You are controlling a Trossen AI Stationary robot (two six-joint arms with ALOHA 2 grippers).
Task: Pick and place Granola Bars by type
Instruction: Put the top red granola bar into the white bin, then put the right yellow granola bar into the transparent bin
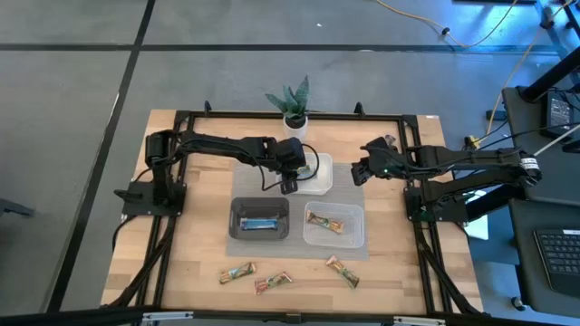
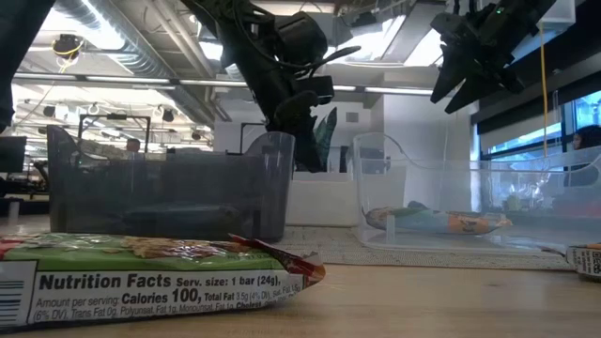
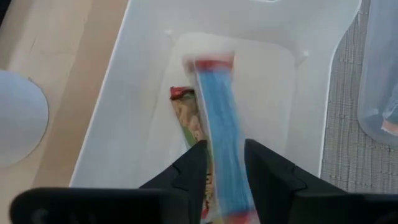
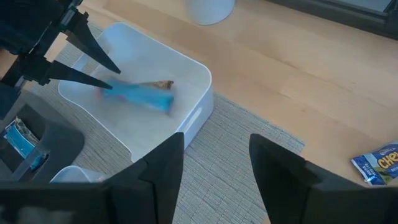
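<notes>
My left gripper [image 1: 290,186] hangs open over the white tray [image 1: 319,184]. A blurred blue bar [image 3: 221,124] runs between its fingers down into that tray, where a brown-and-tan bar [image 3: 186,115] lies flat. Another blue bar [image 1: 260,222] lies in the black tray [image 1: 237,231], and a tan bar [image 1: 328,222] in the clear tray [image 1: 353,237]. Three green-and-tan bars [image 1: 237,273], [image 1: 274,282], [image 1: 343,271] lie on the wood near the table's near edge. My right gripper [image 1: 362,170] hovers open, empty, to the right of the white tray. My left gripper [image 3: 225,155] points down into the white tray with the blue bar's upper end [image 3: 231,186] between its spread fingers. The bar is blurred and slants down toward the tray floor. I cannot tell whether the fingers touch it.
A potted plant [image 1: 294,104] stands at the far edge behind the white tray. A grey mat [image 4: 236,149] lies under the trays. A blue snack packet [image 4: 376,162] lies on the wood to the right. The nearest green bar [image 2: 141,272] fills the low view's foreground.
</notes>
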